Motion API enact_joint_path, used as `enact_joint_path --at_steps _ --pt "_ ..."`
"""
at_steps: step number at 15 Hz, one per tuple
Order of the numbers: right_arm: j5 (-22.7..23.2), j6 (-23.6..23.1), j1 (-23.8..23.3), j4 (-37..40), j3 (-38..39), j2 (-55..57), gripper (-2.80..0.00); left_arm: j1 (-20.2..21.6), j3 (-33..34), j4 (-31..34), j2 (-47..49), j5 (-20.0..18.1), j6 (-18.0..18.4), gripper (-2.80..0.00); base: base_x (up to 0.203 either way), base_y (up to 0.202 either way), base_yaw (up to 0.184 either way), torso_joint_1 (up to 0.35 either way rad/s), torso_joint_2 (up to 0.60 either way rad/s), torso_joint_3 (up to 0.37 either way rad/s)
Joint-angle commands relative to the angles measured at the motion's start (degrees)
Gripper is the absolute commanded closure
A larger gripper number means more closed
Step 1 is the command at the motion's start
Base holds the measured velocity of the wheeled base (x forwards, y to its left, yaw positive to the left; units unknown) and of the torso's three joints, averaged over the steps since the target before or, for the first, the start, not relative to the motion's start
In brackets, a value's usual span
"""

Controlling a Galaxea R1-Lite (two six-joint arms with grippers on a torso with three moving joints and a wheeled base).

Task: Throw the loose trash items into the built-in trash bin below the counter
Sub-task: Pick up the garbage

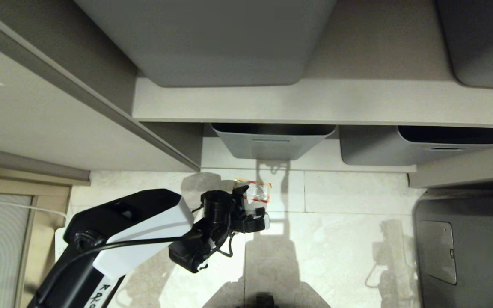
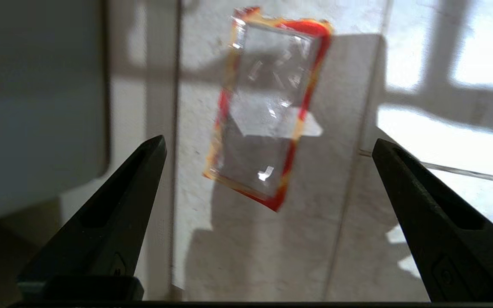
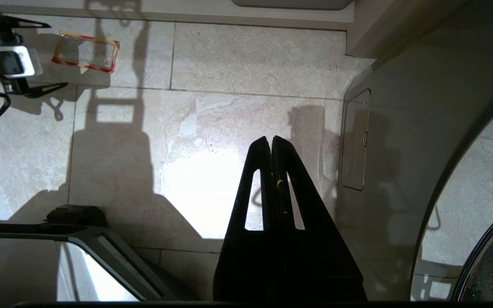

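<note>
Lying flat on the pale floor tiles, the clear red-and-yellow-edged wrapper, just in front of the nearer grey tub on the bottom shelf. Poised directly above the wrapper, the left gripper, jaws spread wide and holding nothing, one fingertip either side of the wrapper in the wrist view and well clear of its edges. Parked well off to the wrapper's right and above bare tile, the right gripper, fingers pressed together, empty. No sign, in any view, of the swing-flap bin or the counter; to the wrapper's far right only a dark curved housing with a small rectangular hatch. Probable step in hand: coming down to pinch the wrapper off the floor. Chief hazard: thin, flat, slippery film on hard tile, so little for the fingertips to catch; a closing pinch likely to skate over it or nudge it toward the tub and under the shelf edge. Also possible: fingertips jamming against the tile if driven too low, or closing on air if stopped too high. Strong shadows and bright patches across the wrapper, and its transparency, likely to blur its true outline and spoil alignment. Even once pinched, a light, floppy film prone to slipping free on the way to the bin.
</note>
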Motion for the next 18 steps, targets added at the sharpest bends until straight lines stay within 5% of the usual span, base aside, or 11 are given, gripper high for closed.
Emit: enact_joint_path --at_steps 1,14,18 --pt "0.02 -0.05 0.02 -0.01 0.0 -0.09 0.0 -0.87 -1.24 -0.47 0.73 0.14 1.97 -2.8 0.0 0.0 0.0 0.0 0.0 0.0" --pt "0.02 -0.05 0.1 -0.01 0.0 -0.09 0.0 -0.8 1.29 -1.79 1.42 0.11 6.8 -2.8 0.0 0.0 0.0 0.0 0.0 0.0" --pt "0.02 -0.05 0.03 -0.01 0.0 -0.08 0.0 -0.03 1.07 -5.3 2.11 0.38 11.9 -2.8 0.0 0.0 0.0 0.0 0.0 0.0"
